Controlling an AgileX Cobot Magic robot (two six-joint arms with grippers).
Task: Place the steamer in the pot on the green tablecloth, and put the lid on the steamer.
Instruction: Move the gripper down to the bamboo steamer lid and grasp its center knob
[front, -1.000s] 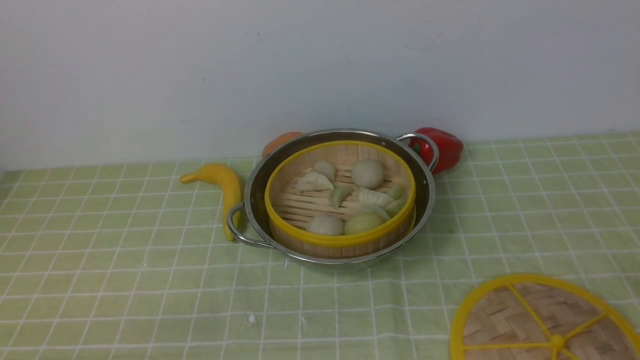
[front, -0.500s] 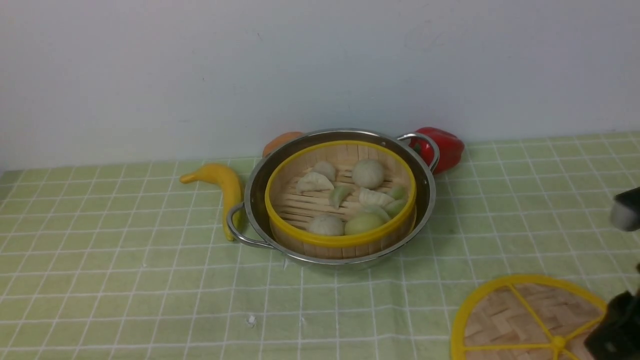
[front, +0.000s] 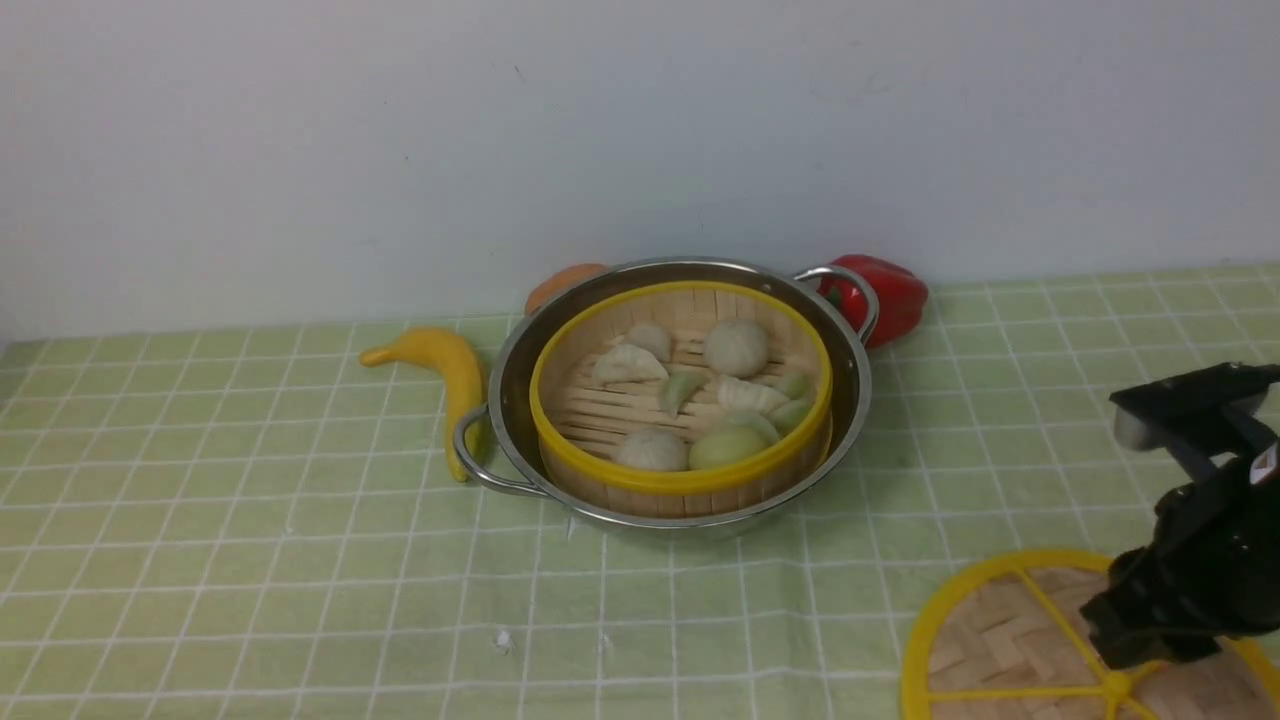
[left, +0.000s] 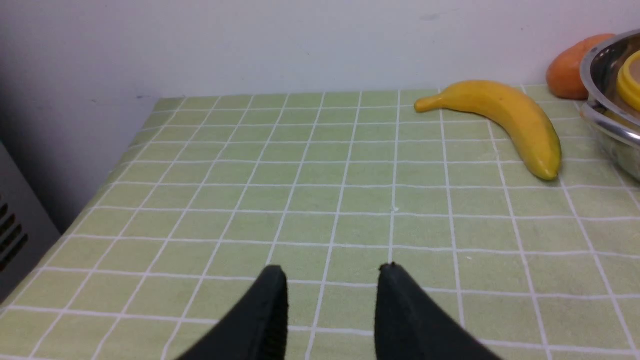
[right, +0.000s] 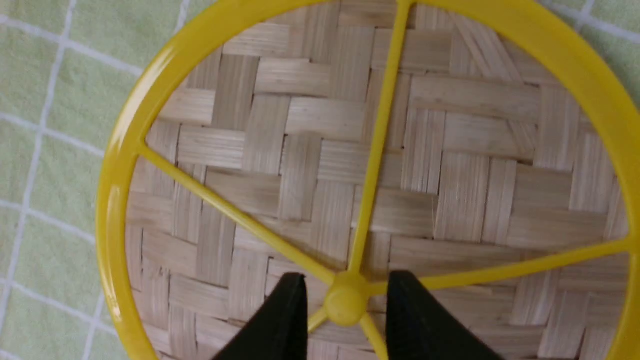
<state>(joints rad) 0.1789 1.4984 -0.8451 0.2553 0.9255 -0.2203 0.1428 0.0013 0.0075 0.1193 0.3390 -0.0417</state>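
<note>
The steamer (front: 600, 410), a bamboo basket with a yellow rim and pale dumplings and buns, sits inside the shiny pot (front: 851, 372) on the green tablecloth (front: 250, 520). The lid (front: 1000, 640), a flat woven disc with yellow spokes, lies on the cloth at the near right. My right gripper (right: 345, 280) hovers open just over the lid (right: 310, 150), one finger on each side of the yellow hub (right: 345, 305) without touching it. In the left wrist view my left gripper (left: 332, 272) is open and empty above bare cloth; the front view does not show it.
A banana (front: 450, 370) lies against the pot's left handle. A red pepper (front: 890, 290) and an orange vegetable (front: 560, 285) sit behind the pot by the wall. The cloth's left edge (left: 125, 165) drops off beside a grey wall.
My right arm has come in from the right edge and moved over the lid. The pot, steamer and lid have stayed put.
</note>
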